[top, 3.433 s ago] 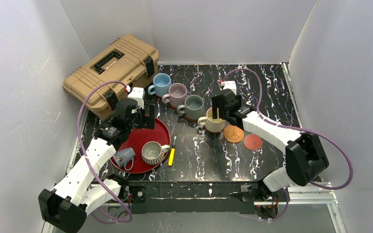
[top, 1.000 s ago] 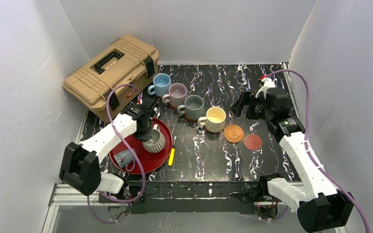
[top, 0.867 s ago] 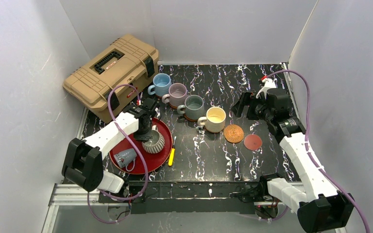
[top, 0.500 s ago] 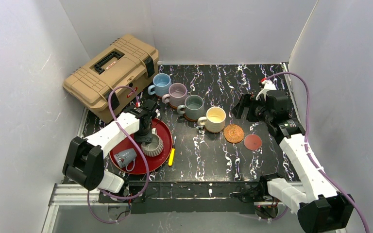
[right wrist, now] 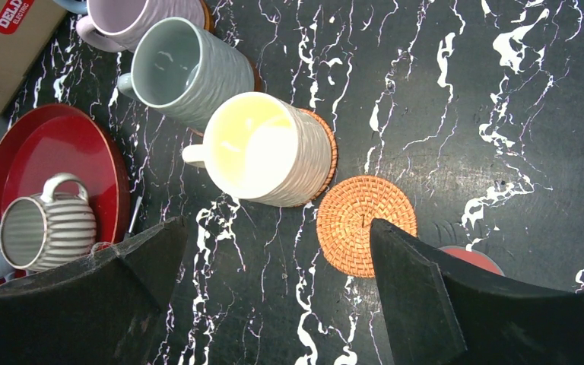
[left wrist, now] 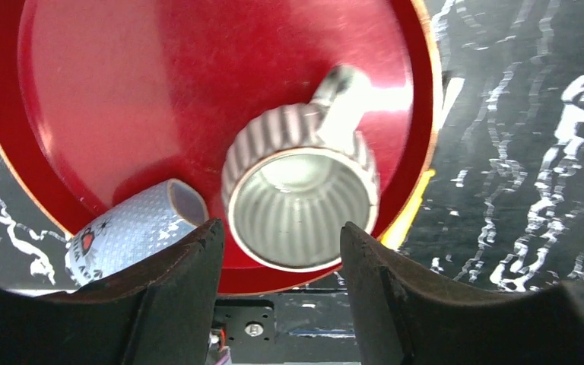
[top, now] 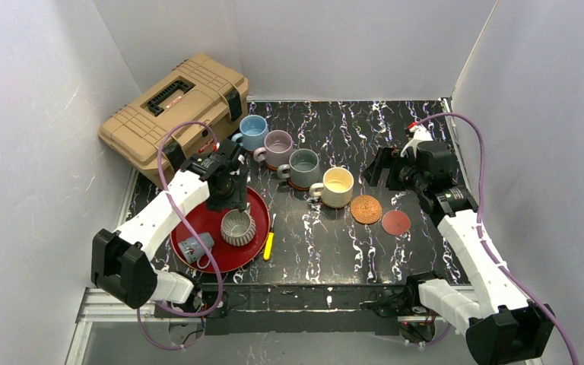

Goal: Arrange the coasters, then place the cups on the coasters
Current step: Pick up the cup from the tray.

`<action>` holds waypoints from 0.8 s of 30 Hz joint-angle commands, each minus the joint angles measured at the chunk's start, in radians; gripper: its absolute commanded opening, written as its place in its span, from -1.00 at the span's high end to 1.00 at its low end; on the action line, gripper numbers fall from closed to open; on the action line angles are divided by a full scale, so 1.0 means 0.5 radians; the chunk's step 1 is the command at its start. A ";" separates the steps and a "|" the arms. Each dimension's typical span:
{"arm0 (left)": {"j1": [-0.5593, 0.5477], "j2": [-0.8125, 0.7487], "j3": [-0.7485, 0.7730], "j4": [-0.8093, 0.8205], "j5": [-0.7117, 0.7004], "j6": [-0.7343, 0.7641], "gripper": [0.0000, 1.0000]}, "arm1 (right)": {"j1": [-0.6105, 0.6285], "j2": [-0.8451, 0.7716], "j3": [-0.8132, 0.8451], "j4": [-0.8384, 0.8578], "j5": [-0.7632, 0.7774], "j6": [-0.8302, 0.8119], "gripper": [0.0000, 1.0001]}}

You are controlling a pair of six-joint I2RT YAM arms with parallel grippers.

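The ribbed grey-white cup (top: 237,226) (left wrist: 300,199) stands upright on the red tray (top: 211,220). My left gripper (top: 232,196) (left wrist: 280,228) hangs open just above it, holding nothing. A small pale grey cup (top: 195,247) (left wrist: 125,237) lies on its side on the same tray. Light blue (top: 254,131), mauve (top: 278,147), grey-green (top: 303,167) and cream-yellow (top: 337,186) cups stand in a diagonal row on coasters. A bare woven coaster (top: 366,209) (right wrist: 365,224) and a flat red coaster (top: 395,222) continue the row. My right gripper (top: 374,170) (right wrist: 274,228) hovers open behind them.
A tan toolbox (top: 175,106) sits at the back left, close to the left arm. A yellow-handled screwdriver (top: 268,245) lies just right of the tray. Grey walls enclose the table on three sides.
My left gripper has opened, let go of the ribbed cup and risen toward the back. The cup now stands upright on the tray. The right arm has risen and moved to the right.
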 commanded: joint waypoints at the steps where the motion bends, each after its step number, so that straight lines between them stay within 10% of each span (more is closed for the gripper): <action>1: 0.004 -0.005 0.122 0.027 0.219 0.179 -0.17 | -0.007 -0.051 0.013 -0.006 -0.005 -0.010 -0.97; 14: 0.004 0.374 0.163 0.310 0.263 0.560 -0.34 | -0.007 -0.076 -0.006 -0.043 -0.095 0.015 -0.97; 24: 0.004 0.582 0.195 0.323 0.147 0.596 0.07 | -0.007 -0.089 -0.015 -0.064 -0.090 0.032 -0.97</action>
